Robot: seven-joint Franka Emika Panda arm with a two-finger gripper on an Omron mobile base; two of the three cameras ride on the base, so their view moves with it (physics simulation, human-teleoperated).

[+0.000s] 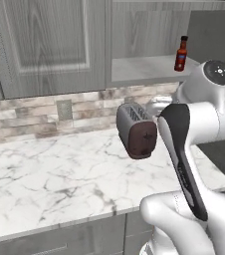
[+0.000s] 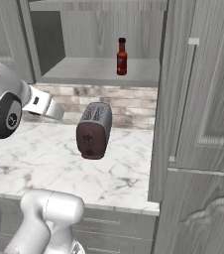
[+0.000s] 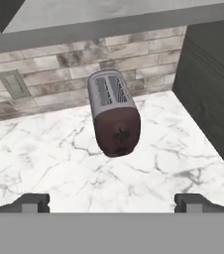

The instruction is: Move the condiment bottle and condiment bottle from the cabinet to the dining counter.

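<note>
- Hand view is looking down over the gripper (image 3: 112,202), whose two dark tips are standing wide apart at the bottom edge, gripping nothing, with bare stone lying between them.
- The marble counter (image 3: 44,163) is spreading white with grey veins from the tips toward 12 o'clock, and its front edge is running above grey drawer fronts (image 1: 59,239) in the left base view.
- A toaster (image 3: 113,113) with a silver slotted top and a dark brown end is sitting on the counter at about 12 o'clock from the gripper, well apart from it, its brown end facing the camera.
- A dark cabinet side (image 3: 210,84) is closing off the counter at 2 o'clock in the hand view; in the right base view a tall grey wood-grain door (image 2: 203,99) is standing closed at 3 o'clock.
- Behind the toaster a brick-pattern backsplash (image 3: 49,69) in grey and tan is running along the wall, with a wall outlet (image 3: 13,83) showing at 10 o'clock.
- Above the backsplash the open cabinet shelf (image 2: 84,72) is lying pale grey, and one condiment bottle (image 2: 122,57), red with a black cap, is standing upright on it near its front edge, at 12 o'clock above the toaster in the right base view.
- In the left base view a closed panelled cabinet door (image 1: 45,45) is hanging at 11 o'clock, beside the open shelf.
</note>
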